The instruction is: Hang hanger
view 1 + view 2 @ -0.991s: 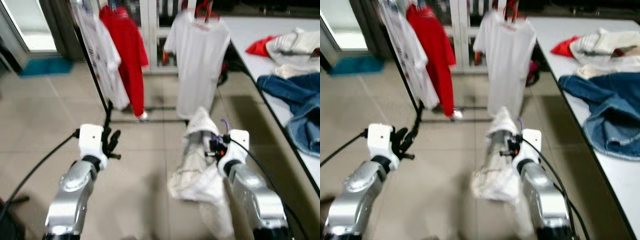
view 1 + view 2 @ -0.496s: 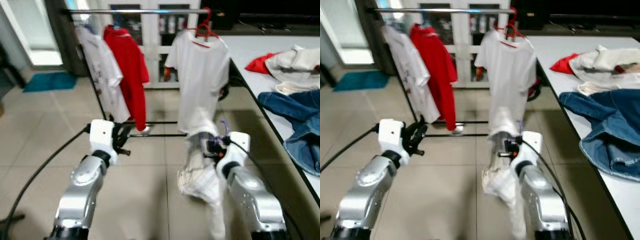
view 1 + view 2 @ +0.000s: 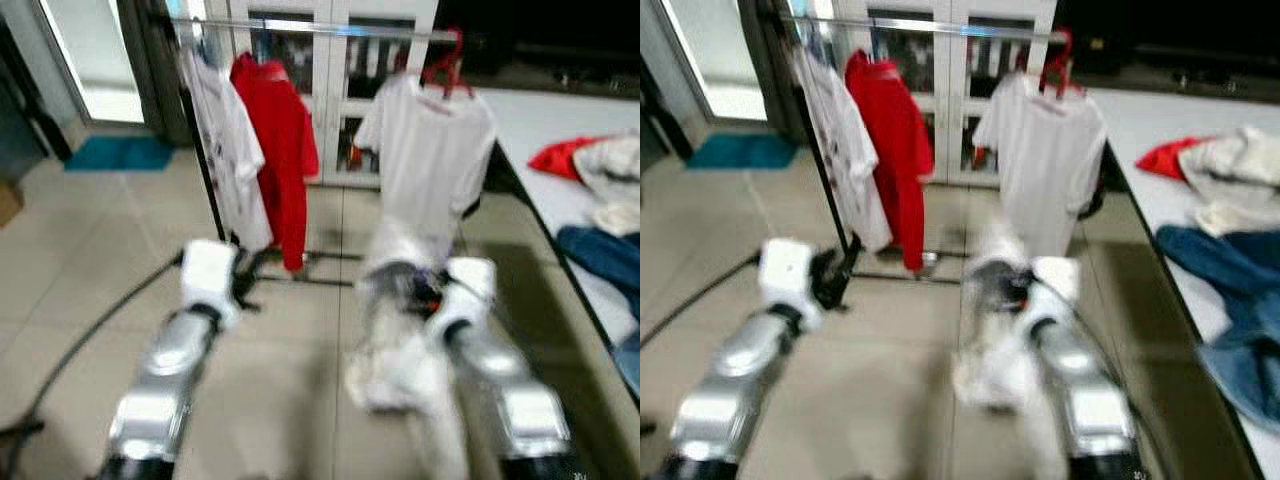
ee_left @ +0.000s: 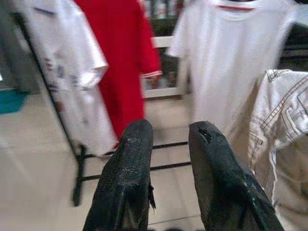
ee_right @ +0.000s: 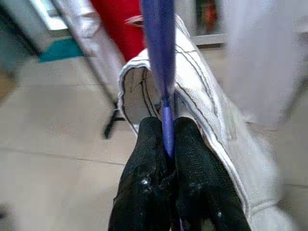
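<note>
Right gripper (image 5: 166, 139) raised before robot, jaws clamped on purple hanger (image 5: 161, 57); hanger carries cream white garment (image 5: 207, 110), which hangs below gripper over tile floor (image 3: 80, 250). Left gripper (image 4: 168, 144) raised beside it, jaws apart, holding nothing. Ahead, clothes rack (image 3: 310, 28) with patterned white shirt (image 3: 230, 150), red shirt (image 3: 285, 140), white T-shirt (image 3: 430, 150) on red hanger (image 3: 448, 65). Table (image 3: 1140, 115) at right with clothes pile (image 3: 1230, 190). Head views blurred.
</note>
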Controlling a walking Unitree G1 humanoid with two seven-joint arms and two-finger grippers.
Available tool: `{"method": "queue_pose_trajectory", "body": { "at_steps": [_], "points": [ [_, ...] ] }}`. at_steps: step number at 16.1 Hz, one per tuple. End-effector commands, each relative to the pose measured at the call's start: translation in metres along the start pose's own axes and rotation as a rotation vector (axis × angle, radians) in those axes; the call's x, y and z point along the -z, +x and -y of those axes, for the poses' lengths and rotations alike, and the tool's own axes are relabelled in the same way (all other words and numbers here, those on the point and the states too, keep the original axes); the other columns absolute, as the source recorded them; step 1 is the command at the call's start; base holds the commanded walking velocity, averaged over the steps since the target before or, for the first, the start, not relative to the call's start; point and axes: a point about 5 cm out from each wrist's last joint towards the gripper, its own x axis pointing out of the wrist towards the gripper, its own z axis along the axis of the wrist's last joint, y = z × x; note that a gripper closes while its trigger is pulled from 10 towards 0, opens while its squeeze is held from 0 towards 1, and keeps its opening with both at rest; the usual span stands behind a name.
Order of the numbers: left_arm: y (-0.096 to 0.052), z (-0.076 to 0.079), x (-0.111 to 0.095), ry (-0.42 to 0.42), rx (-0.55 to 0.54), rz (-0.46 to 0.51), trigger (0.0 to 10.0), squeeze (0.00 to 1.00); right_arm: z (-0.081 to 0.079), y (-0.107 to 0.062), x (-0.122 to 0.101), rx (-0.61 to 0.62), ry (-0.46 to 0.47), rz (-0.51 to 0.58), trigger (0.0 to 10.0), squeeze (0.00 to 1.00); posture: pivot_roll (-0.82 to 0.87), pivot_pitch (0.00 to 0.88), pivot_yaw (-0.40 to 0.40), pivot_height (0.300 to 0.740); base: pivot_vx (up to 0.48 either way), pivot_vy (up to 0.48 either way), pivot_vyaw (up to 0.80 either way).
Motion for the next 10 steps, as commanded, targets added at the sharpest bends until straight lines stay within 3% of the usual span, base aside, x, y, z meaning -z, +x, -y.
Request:
{"method": "queue_pose_trajectory", "body": {
  "at_steps": [1,10],
  "points": [
    [0.0047,0.0100,-0.0075,-0.005,0.028,0.032,10.0,0.00,0.0110,-0.0026,-0.0142,0.028,-0.012,0.068,10.0,0.00,0.02,0.036,-0.008,0.740,0.356,0.000,0.00],
    [0.0065,0.0137,-0.0119,0.016,0.069,0.048,10.0,0.00,0.0088,0.0017,-0.0215,0.025,-0.033,0.083,10.0,0.00,0.02,0.030,0.002,0.740,0.358,0.000,0.00]
  ]
}}
